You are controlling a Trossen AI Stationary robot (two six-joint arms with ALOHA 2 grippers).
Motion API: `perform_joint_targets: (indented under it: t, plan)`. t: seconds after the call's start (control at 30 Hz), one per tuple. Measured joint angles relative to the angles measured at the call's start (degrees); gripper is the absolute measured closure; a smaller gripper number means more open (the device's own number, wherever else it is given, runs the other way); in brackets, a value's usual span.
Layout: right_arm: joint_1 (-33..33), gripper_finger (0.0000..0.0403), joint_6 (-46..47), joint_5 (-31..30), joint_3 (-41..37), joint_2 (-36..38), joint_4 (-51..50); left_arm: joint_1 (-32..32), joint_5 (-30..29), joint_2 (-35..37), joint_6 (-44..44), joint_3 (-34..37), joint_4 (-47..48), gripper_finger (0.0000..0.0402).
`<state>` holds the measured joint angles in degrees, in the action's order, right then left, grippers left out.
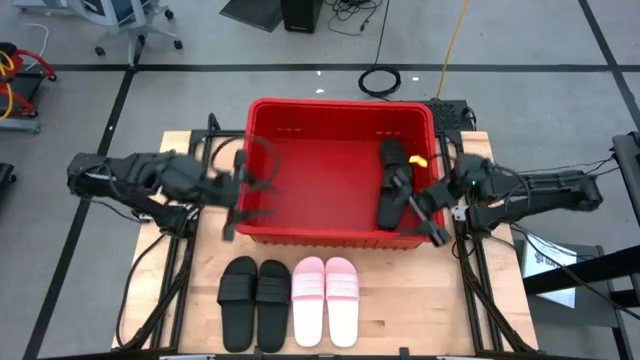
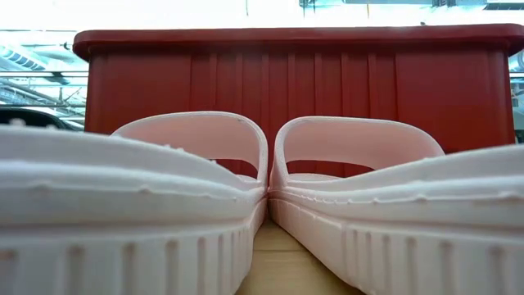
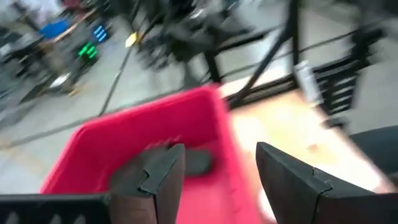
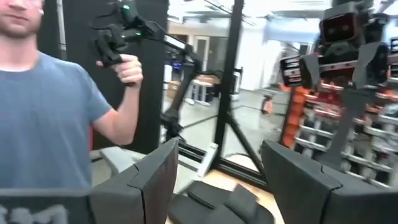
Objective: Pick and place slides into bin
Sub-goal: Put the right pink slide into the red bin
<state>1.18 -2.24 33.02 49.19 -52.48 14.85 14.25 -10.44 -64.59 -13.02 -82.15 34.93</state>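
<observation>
The red bin stands at the table's far middle; it also fills the back of the low view. Two black slides lie inside it at the right. Two more black slides and two pink slides rest sole-down side by side on the table in front of the bin. The pink pair looms close in the low view. My left gripper hovers open at the bin's left wall. My right gripper hovers open at the bin's near right corner, pointing level.
Black frame bars flank the bin on both sides of the wooden table. Beyond the table, a person in a blue shirt holds a dark hand controller. The table has bare wood to the right of the pink slides.
</observation>
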Motion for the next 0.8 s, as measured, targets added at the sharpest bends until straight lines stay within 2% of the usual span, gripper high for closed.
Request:
perform_joint_targets:
  t: [0.17,0.37,0.53,0.8]
  plan:
    - [11.14,0.0181,-3.21,-8.71,0.00,-4.92,2.74,10.08,-1.38,-0.77,0.79,-0.02,-1.17,0.0199]
    - [22.16,0.0181,-6.24,-24.91,0.00,-12.33,4.94,19.93,-9.24,-4.41,4.03,-0.02,-3.24,0.0199]
    - [29.30,0.0181,-7.54,-42.60,0.00,-18.26,9.05,25.61,-14.56,-8.91,5.98,0.00,-8.67,0.0199]
    - [37.21,0.0181,-6.08,-60.53,0.00,-24.33,10.12,32.49,-20.93,-18.39,7.90,0.00,-16.40,0.0199]
